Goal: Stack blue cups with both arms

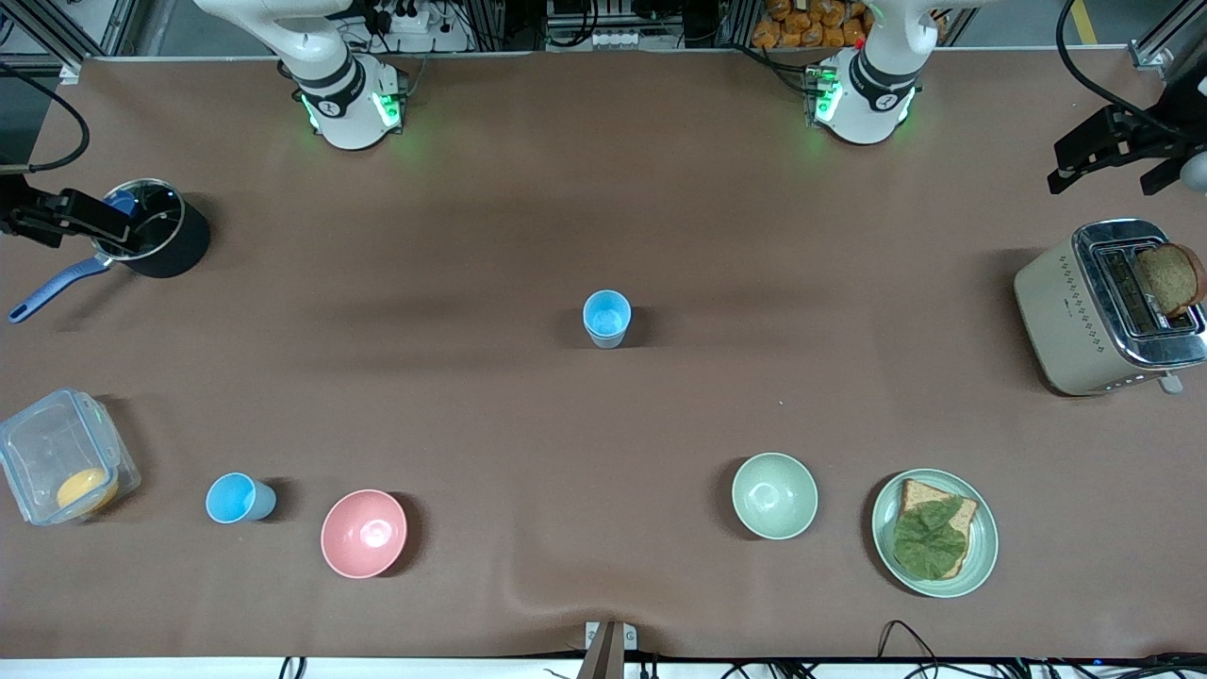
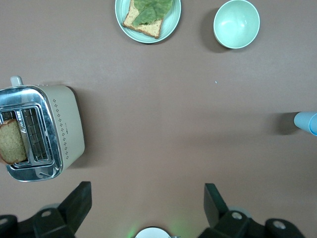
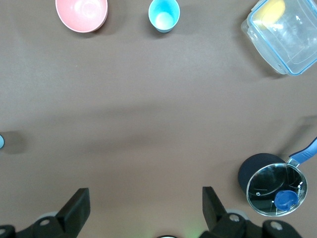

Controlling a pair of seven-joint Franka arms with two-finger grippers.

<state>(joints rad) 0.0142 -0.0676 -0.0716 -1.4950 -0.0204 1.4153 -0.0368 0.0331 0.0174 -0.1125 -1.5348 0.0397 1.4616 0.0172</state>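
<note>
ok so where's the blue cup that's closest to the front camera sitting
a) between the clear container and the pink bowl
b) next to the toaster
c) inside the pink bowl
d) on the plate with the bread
a: the blue cup stands on the table between the clear container and the pink bowl, touching neither.

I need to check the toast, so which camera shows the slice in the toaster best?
The left wrist view: the bread slice stands in the toaster slot, seen large from above. The front view shows the slice smaller, at the picture's edge. The right wrist view does not show it.
</note>
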